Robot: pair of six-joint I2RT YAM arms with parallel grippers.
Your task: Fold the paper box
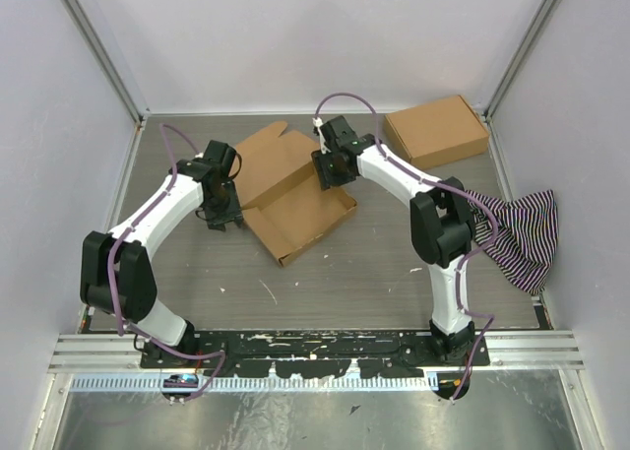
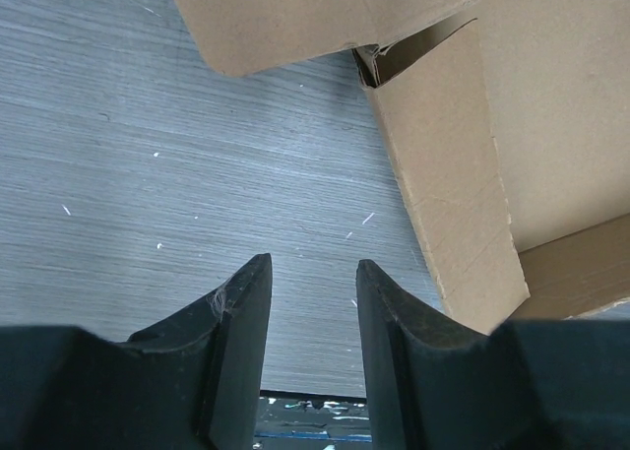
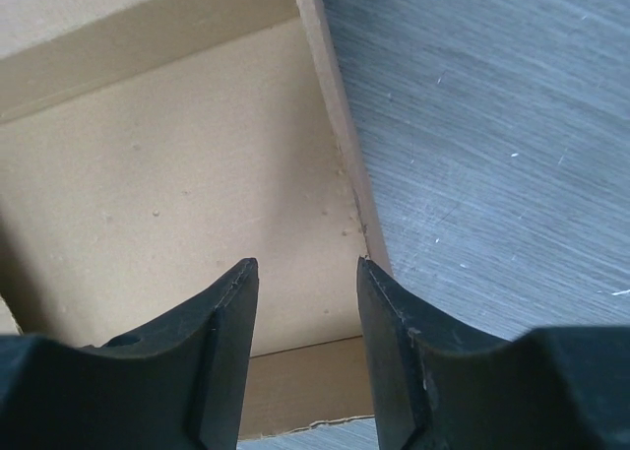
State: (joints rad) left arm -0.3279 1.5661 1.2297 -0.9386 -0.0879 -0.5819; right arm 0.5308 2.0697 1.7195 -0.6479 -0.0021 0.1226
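Observation:
The paper box [image 1: 295,199] is a brown cardboard mailer in the middle of the table, its tray part with raised side walls and its lid panel lying open toward the back left. My left gripper [image 1: 223,219] is open and empty, just left of the box; in the left wrist view the gripper [image 2: 313,273] hovers over bare table with the box wall [image 2: 453,194] to its right. My right gripper [image 1: 329,174] is open and empty above the box's far right corner; in the right wrist view the gripper [image 3: 307,271] is over the box floor [image 3: 167,184] beside a side wall.
A compact flat brown carton [image 1: 436,130] lies at the back right. A black-and-white striped cloth [image 1: 517,235] hangs at the right wall. Grey walls enclose the table on three sides. The arm bases and a metal rail [image 1: 315,350] line the near edge.

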